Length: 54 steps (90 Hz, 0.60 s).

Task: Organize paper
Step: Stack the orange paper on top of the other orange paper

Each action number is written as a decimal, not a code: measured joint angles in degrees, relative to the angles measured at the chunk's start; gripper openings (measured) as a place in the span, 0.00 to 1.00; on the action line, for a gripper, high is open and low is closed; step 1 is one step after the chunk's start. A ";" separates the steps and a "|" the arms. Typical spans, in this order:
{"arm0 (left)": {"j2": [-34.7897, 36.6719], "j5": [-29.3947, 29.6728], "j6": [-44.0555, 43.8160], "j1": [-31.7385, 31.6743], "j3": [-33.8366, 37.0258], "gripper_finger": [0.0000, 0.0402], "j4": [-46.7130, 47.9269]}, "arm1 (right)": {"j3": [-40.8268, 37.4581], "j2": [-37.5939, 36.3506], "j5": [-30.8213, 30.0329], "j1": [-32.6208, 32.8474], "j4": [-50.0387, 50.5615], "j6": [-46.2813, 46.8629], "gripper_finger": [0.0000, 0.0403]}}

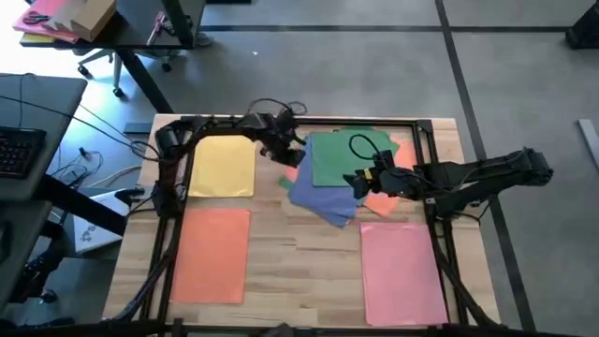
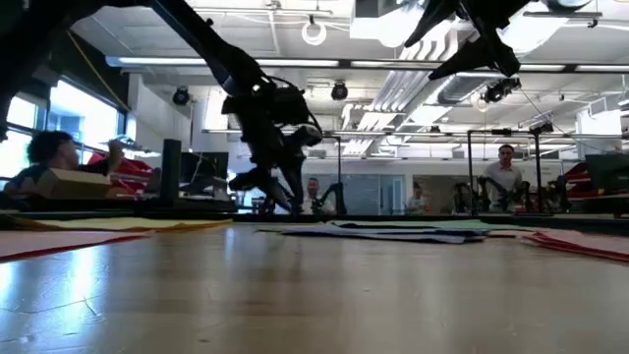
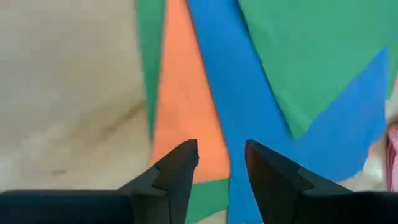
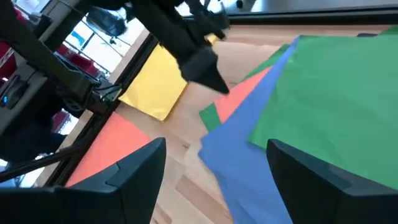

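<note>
1. Wooden table [image 1: 299,253] carrying sorted paper: yellow sheet [image 1: 223,167] at far left, orange sheet [image 1: 211,253] at near left, pink sheet [image 1: 402,267] at near right.
2. Mixed pile at far centre: green sheet [image 1: 342,159] on top, blue sheet [image 1: 318,197] under it, orange showing beneath.
3. Left gripper [image 1: 290,150] above the pile's left edge, fingers [image 3: 180,171] slightly parted, holding nothing.
4. Right gripper [image 1: 360,183] over the pile's right side, fingers [image 4: 134,165] spread wide, empty.
</note>
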<state>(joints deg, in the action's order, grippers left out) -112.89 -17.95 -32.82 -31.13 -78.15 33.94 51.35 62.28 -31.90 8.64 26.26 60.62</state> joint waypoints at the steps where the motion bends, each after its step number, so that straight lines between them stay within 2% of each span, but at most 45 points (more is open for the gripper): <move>1: 0.10 0.50 -0.06 -0.05 0.00 0.33 0.20 | 0.00 0.00 0.00 0.00 0.01 0.00 0.65; 9: 0.17 3.13 -0.46 -0.50 0.02 0.33 2.72 | 0.01 0.00 -0.43 0.00 0.04 0.00 0.65; 26: -3.62 3.02 -0.11 -1.13 0.15 0.33 5.02 | 0.02 0.00 -1.03 0.00 0.08 -0.04 0.65; 54: -4.40 -1.38 0.06 -0.46 0.04 0.33 4.66 | 0.00 0.00 -0.98 0.00 0.13 -0.05 0.65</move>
<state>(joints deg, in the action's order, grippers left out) -117.29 -19.33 -32.75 -31.58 -78.11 38.60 51.36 62.28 -32.88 8.64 26.39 60.57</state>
